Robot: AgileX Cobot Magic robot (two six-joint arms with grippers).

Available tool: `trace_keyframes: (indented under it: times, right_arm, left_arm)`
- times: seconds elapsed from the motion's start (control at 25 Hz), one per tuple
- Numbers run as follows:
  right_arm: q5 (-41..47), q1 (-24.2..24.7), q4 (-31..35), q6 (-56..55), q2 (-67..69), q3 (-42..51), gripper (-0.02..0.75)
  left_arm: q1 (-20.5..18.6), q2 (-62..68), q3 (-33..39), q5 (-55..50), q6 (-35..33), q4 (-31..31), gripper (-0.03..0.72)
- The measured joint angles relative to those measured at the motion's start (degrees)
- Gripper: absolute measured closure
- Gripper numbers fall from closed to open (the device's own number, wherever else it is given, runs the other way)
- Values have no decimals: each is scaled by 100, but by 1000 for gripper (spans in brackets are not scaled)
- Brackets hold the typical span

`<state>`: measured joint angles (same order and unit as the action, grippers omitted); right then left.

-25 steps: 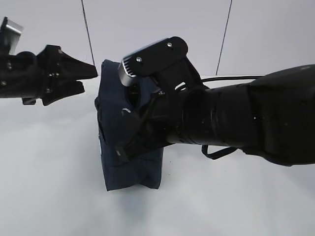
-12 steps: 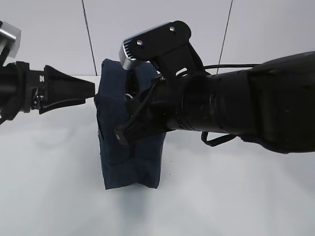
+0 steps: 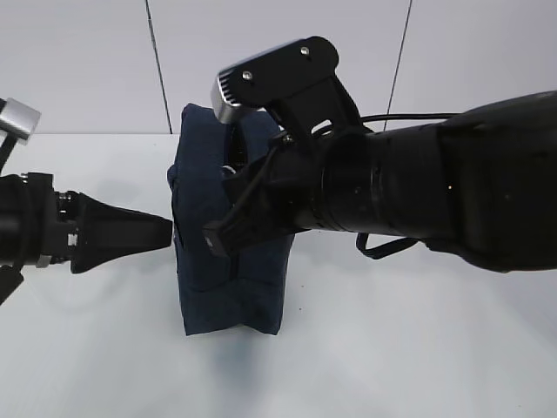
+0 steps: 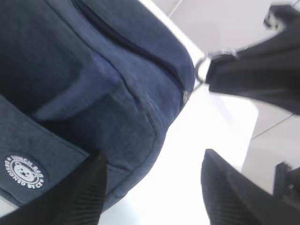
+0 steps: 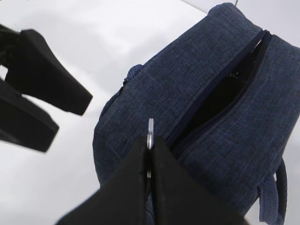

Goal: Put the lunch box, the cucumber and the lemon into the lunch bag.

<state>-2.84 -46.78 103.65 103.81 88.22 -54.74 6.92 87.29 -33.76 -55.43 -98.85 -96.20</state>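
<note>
The navy lunch bag point(image 3: 218, 292) stands upright in the middle of the white table. Its top zipper point(image 5: 224, 91) gapes partway open, dark inside. My right gripper point(image 5: 150, 136) is shut on the silver ring pull point(image 5: 150, 127) at the near end of the zipper, also seen in the left wrist view as the ring pull point(image 4: 201, 70). My left gripper point(image 4: 152, 164) is open beside the bag's left side, one finger point(image 4: 89, 187) in front of the fabric. In the exterior view the left gripper point(image 3: 164, 232) points at the bag's left side at mid height. Lunch box, cucumber and lemon are out of view.
The right arm point(image 3: 435, 200) fills the right half of the exterior view and covers much of the bag. A loop handle point(image 5: 277, 194) hangs on the bag's far side. A round white logo patch point(image 4: 24, 172) marks the bag's pocket. White table point(image 3: 392, 348) surrounds it.
My left gripper has moved along the bag's left side toward the exterior camera, sinking only slightly. The right gripper has stayed shut at the zipper, shifting only slightly.
</note>
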Motion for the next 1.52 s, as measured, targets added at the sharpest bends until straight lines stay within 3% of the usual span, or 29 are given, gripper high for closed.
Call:
trace_keyframes:
  times: [0.24,0.4,1.04,1.12,1.36,1.52]
  right_arm:
    - [36,0,0,0,0,0,730]
    - [80,0,0,0,0,0,730]
    - [539,0,0,-80,0,0,730]
    - [549,0,-2,-95,0,0,730]
    - [549,0,-13,-95,0,0,730]
    - [527,0,-13,-99,0,0,730]
  left_arm:
    - [751,-2,13,781,-673,-504,225]
    - [1040,-2,13,1496,-939,-583,225]
    - [1053,-2,-58,1987,-1286,-632,241]
    - [1053,-2,-68,1987,-1295,-632,304]
    - [1053,44,-68,1892,-1299,-645,657]
    - [1053,44,-68,1882,-1308,-645,688]
